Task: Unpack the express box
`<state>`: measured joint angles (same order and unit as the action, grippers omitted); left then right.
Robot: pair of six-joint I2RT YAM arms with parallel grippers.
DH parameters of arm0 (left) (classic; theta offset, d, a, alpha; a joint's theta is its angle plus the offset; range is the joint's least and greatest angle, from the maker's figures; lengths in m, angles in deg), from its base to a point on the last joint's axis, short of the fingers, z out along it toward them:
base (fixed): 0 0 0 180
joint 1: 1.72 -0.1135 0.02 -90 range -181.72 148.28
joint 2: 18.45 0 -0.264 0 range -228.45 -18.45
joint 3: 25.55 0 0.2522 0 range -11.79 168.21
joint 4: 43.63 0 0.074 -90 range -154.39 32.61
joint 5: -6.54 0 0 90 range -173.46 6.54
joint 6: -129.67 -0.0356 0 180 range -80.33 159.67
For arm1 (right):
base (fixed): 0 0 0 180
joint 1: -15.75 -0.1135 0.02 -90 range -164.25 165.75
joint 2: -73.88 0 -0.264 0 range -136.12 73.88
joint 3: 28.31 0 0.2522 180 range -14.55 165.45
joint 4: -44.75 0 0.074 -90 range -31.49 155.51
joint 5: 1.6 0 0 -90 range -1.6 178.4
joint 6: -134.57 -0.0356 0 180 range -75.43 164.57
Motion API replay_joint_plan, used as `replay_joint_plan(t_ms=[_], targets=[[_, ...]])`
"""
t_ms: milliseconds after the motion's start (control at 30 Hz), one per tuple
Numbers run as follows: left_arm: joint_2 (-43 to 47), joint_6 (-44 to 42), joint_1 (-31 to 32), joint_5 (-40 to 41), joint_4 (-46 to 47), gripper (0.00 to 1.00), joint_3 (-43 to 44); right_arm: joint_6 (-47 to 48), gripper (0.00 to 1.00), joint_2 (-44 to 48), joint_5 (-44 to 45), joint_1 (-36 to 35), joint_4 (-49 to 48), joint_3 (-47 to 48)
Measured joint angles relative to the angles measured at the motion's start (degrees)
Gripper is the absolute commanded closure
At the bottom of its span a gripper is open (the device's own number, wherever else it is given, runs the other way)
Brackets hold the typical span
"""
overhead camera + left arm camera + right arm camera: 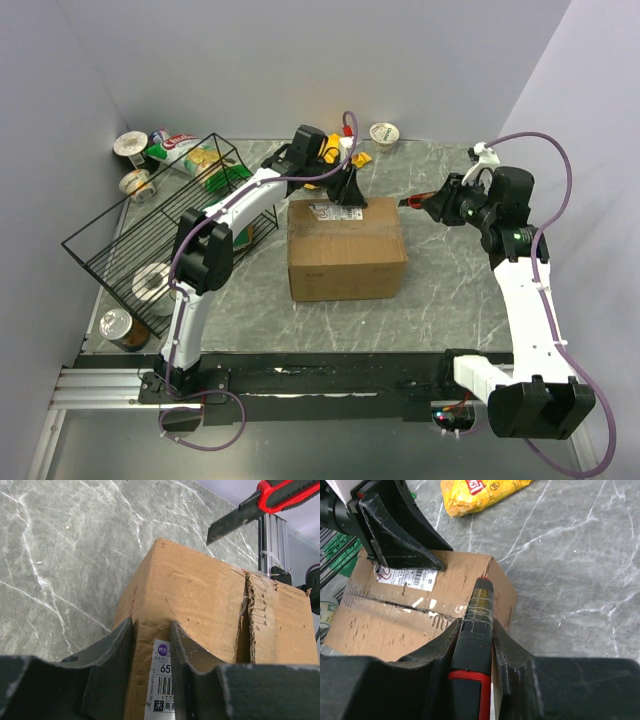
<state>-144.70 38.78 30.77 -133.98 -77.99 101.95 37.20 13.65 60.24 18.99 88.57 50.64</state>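
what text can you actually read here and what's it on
"65": white shipping label on the express box.
"YT7": same label, under its barcode, cut off.
Chinese characters below: cut off.
Its small date line: too small.
Red logo on the yellow snack bag: cut off.
Print on the snack packets: too small.
No text seen on the utility knife.

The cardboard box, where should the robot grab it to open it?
Probably one top flap, at the torn seam, coming down from above. The box looks too wide to pinch whole, but the split seam leaves a thin cardboard edge to pinch.
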Motion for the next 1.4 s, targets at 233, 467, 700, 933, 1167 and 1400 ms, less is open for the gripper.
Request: replay_joint_plan(t_ms=[233,467,700,933,1167,1400], targets=[[0.0,0.0,0.0,0.0,0.0,0.99,0.0,0.2,1.0,0.5,0.0,-0.1,2.3,-0.1],[0.0,0.0,0.0,0.1,0.0,0.99,0.0,0.4,1.0,0.7,-0.3,-0.2,3.2,-0.1],[0.0,0.0,0.0,0.3,0.0,0.99,0.0,0.9,1.0,1.1,-0.5,-0.2,4.6,-0.1],[0.0,0.0,0.2,0.5,-0.6,0.99,0.2,1.5,1.0,2.3,-0.9,-0.2,7.0,-0.1],[0.0,-0.3,0.3,1.1,-1.6,0.99,0.7,3.1,1.0,4.1,-0.8,-0.2,10.6,0.4],[-0.2,-0.6,0.3,1.9,-2.4,0.99,1.4,3.7,1.0,7.5,-1.0,-0.2,15.8,0.5]])
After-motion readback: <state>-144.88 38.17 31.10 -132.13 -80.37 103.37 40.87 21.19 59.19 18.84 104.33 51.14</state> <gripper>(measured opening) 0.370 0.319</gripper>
